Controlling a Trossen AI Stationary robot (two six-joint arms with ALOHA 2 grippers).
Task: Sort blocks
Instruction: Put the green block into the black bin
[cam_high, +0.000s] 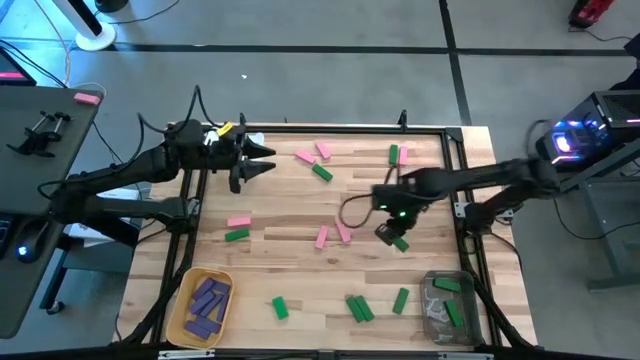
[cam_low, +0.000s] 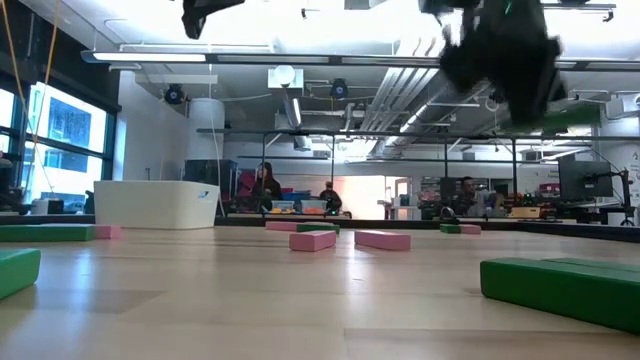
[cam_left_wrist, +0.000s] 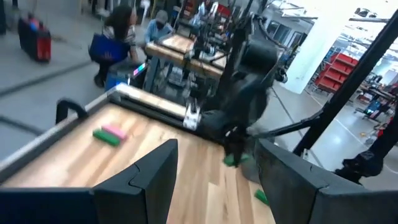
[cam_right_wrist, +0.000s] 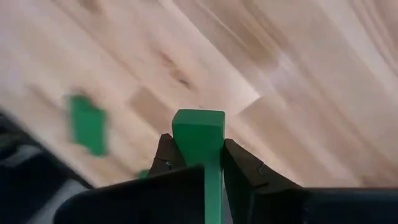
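While the butcher-block wooden table (cam_high: 300, 270) fills the middle of a grey-floored workshop, the low view looks past it into a long room with exposed ducts, strip lights, a white counter and a few people seated or standing at benches far behind. The blocks lie scattered over the wood: a pink block (cam_high: 238, 221) touching a green one near the left edge, a pair of pink ones (cam_high: 320, 237) at centre, more pink and green toward the far side, and several green ones (cam_high: 359, 308) along the near edge. At the near left corner a yellow bin (cam_high: 187, 285) holds purple blocks (cam_high: 207, 305); at the near right corner a clear bin (cam_high: 432, 320) holds green ones. The right gripper (cam_right_wrist: 198, 152) hangs above the table right of centre, its two fingers clamped on a green block (cam_right_wrist: 199, 134), which stands out between the fingertips, lifted clear of the wood; another green block (cam_right_wrist: 87, 124) lies on the table beyond it. The left gripper (cam_high: 262, 160) waits over the far left part of the table, its fingers (cam_left_wrist: 149, 177) spread apart and gripping nothing. No brand, label or writing can be read anywhere.
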